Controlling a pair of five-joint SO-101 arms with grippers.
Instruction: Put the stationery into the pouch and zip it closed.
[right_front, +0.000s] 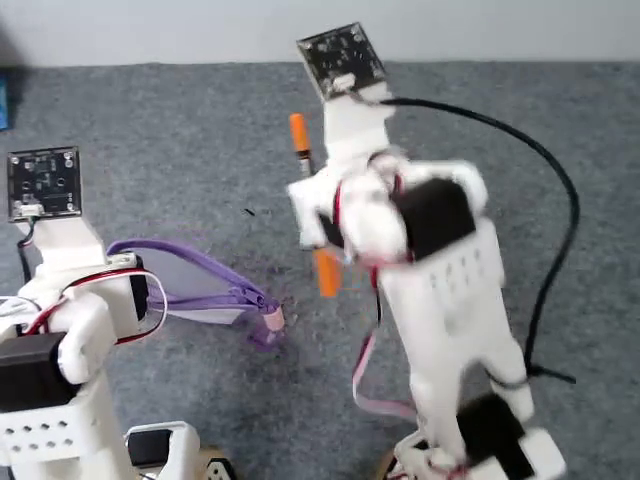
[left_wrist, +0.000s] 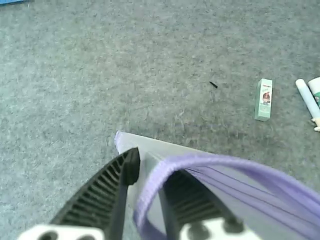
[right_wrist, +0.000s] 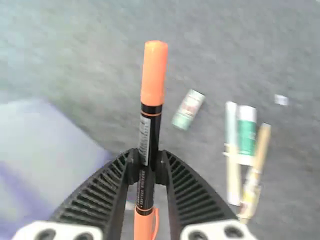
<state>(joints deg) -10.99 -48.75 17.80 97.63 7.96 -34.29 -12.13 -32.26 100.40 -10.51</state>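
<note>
Purple-edged pouch (right_front: 190, 285) hangs at the left over the grey counter (right_front: 200, 130). The left end effector (left_wrist: 150, 167) pinches its upper rim, probably to keep the mouth open. Just right of it, the right end effector (right_wrist: 146, 159) clamps an orange marker (right_wrist: 151, 85) lengthwise, likely for insertion.

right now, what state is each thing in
pouch, unzipped, rim clamped
left gripper, shut on pouch
right gripper, shut on orange marker
orange marker, capped, held
green box, lying flat, untouched
other stationery, lying loose, untouched
</note>
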